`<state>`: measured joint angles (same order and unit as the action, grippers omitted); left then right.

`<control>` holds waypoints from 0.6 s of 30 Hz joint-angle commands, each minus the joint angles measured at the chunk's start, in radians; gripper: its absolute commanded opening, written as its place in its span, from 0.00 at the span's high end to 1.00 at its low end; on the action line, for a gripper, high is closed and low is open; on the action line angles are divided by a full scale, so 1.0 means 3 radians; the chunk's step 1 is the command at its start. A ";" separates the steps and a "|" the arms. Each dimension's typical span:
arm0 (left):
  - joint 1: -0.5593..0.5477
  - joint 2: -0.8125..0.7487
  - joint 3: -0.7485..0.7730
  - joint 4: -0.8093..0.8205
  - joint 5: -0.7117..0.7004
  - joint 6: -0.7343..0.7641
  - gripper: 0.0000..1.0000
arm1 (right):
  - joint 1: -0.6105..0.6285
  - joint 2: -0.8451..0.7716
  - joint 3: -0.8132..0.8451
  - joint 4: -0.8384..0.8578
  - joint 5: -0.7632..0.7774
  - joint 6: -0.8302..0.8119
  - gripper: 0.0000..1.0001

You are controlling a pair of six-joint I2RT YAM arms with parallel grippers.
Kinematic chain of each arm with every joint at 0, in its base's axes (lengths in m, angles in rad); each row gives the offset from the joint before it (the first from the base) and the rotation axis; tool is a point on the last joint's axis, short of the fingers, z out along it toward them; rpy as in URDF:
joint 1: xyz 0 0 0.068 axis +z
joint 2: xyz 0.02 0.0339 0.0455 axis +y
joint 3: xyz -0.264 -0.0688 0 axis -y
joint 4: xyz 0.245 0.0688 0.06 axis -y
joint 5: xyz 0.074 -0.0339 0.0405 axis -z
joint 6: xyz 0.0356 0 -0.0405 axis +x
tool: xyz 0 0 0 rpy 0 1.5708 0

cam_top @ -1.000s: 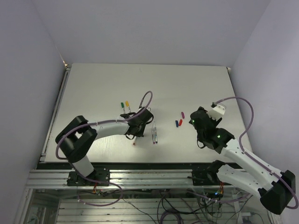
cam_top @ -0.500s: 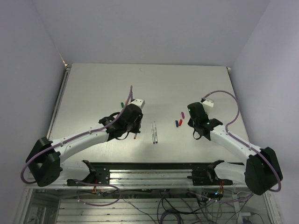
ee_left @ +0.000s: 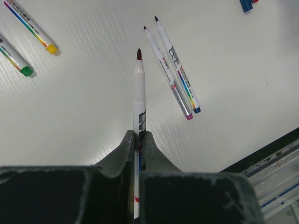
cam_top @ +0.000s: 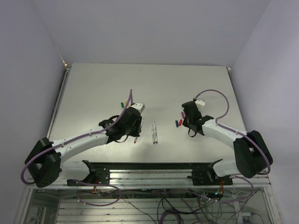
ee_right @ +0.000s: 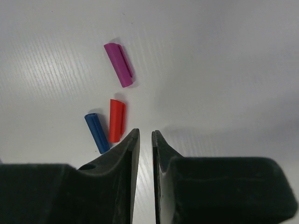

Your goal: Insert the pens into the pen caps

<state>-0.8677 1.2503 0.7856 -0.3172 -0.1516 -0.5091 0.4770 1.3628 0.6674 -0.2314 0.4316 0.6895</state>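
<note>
My left gripper is shut on a grey-white pen whose dark red tip points forward above the table. Two uncapped pens lie side by side to its right, with purple and blue ends. Two pens with a yellow end and a green end lie at the far left. My right gripper is empty, its jaws a narrow gap apart, just right of the red cap and blue cap. The purple cap lies further ahead.
From above, the left gripper is left of the two loose pens, and the right gripper is beside the caps. The table's near edge and metal rail lie close behind the pens.
The right gripper has moved left and down, up to the red and blue caps. The left arm has risen and turned and still holds the red pen beside the two loose pens.
</note>
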 commanded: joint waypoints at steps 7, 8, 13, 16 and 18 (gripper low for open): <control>-0.0002 -0.0039 -0.0071 0.0086 0.0125 -0.0002 0.93 | -0.0016 0.0315 0.0197 0.0403 -0.0144 -0.0027 0.71; -0.0004 -0.0041 -0.0075 0.0092 0.0118 -0.0003 0.93 | -0.0015 0.0340 0.0217 0.0416 -0.0153 -0.0032 0.68; -0.0003 -0.0013 -0.0088 0.0127 0.0136 -0.0003 0.93 | -0.0017 0.0518 0.0324 0.0431 -0.0175 -0.0043 0.62; -0.0002 0.0018 -0.0083 0.0138 0.0142 -0.0006 0.93 | -0.0015 0.0592 0.0347 0.0429 -0.0146 -0.0025 0.62; -0.0004 0.0033 -0.0083 0.0147 0.0142 -0.0001 0.93 | -0.0019 0.0613 0.0352 0.0417 -0.0115 -0.0016 0.62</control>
<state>-0.8677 1.2503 0.7704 -0.3077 -0.1322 -0.5095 0.4770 1.5307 0.7509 -0.1173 0.3820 0.6834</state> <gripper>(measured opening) 0.103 0.383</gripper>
